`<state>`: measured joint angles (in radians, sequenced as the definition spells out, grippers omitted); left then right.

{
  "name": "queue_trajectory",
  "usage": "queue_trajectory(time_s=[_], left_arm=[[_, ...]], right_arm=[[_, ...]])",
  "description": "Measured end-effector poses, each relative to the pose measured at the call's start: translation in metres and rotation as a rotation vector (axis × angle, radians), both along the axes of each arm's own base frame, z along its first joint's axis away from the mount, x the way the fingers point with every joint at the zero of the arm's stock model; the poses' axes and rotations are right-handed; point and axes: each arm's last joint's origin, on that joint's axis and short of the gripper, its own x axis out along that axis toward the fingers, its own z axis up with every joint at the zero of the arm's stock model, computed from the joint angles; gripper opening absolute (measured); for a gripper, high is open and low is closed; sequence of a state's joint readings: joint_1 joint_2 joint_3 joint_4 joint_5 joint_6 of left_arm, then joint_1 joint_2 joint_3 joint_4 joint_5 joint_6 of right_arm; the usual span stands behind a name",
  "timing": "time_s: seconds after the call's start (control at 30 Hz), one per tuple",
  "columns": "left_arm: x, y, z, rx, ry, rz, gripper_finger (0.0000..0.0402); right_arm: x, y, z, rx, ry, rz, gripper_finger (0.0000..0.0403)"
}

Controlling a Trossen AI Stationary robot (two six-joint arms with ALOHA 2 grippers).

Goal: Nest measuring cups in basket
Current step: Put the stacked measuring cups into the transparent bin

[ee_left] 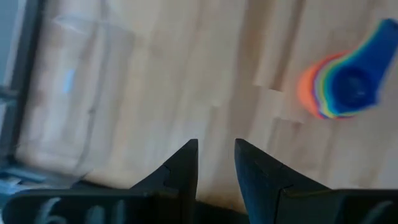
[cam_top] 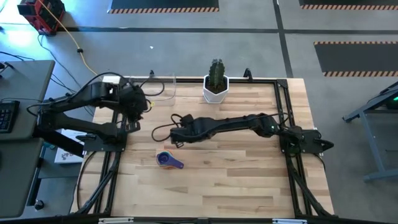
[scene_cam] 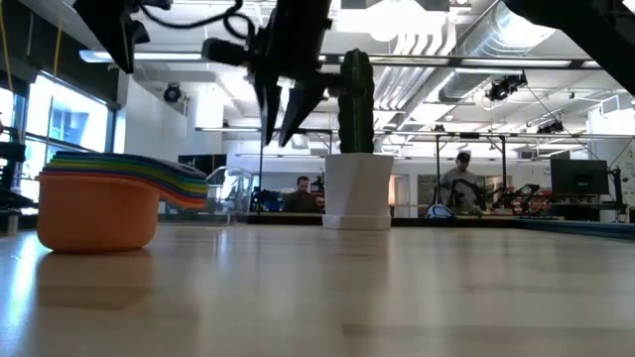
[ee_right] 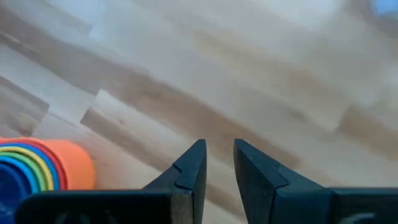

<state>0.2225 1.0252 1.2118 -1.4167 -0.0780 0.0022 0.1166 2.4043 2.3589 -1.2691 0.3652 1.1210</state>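
Wooden tabletop with a stack of nested measuring cups (cam_top: 166,160) standing in the open, both grippers empty above it.

Nested one inside another, the cups have the orange one outermost and the dark blue one on top, their handles fanned to one side; the stack stands on bare wood near the front middle of the table (cam_top: 236,186), not in the basket (cam_top: 163,87), which sits faint and clear at the back edge, left of the white pot with the cactus (cam_top: 216,82). Just behind the stack, the right gripper (cam_top: 175,138) hangs with its fingers (ee_right: 186,171) slightly apart and holding nothing. Off the wood, the left gripper (cam_top: 135,113) is near the basket, its fingers (ee_left: 180,168) likewise a little parted and empty. Beyond the table, two people show in the room.
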Motion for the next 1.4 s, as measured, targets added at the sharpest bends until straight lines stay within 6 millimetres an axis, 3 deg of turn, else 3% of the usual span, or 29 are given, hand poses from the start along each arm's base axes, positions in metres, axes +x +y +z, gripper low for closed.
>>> queue_trajectory(time_s=[0.5,0.83,1.03,1.2,1.4], left_arm=[[0.007,-0.026,0.002,-0.192,-0.073,-0.030,0.0100],[0.018,-0.032,-0.004,-0.220,-0.024,-0.048,0.0163],[0.048,-0.031,-0.011,-0.185,-0.084,-0.049,0.0204],[0.074,-0.041,-0.019,-0.185,-0.136,-0.104,0.0205],[0.096,-0.056,-0.030,-0.146,-0.133,-0.216,0.0203]], right_arm=[[-0.044,-0.012,0.051,-0.167,0.126,0.062,0.0073],[-0.061,-0.014,0.064,-0.262,0.201,0.059,0.0073],[-0.067,-0.015,0.077,-0.285,0.197,0.107,0.0073],[-0.076,-0.020,0.093,-0.296,0.174,0.124,0.0073],[-0.097,-0.024,0.126,-0.362,0.090,0.092,0.0073]])
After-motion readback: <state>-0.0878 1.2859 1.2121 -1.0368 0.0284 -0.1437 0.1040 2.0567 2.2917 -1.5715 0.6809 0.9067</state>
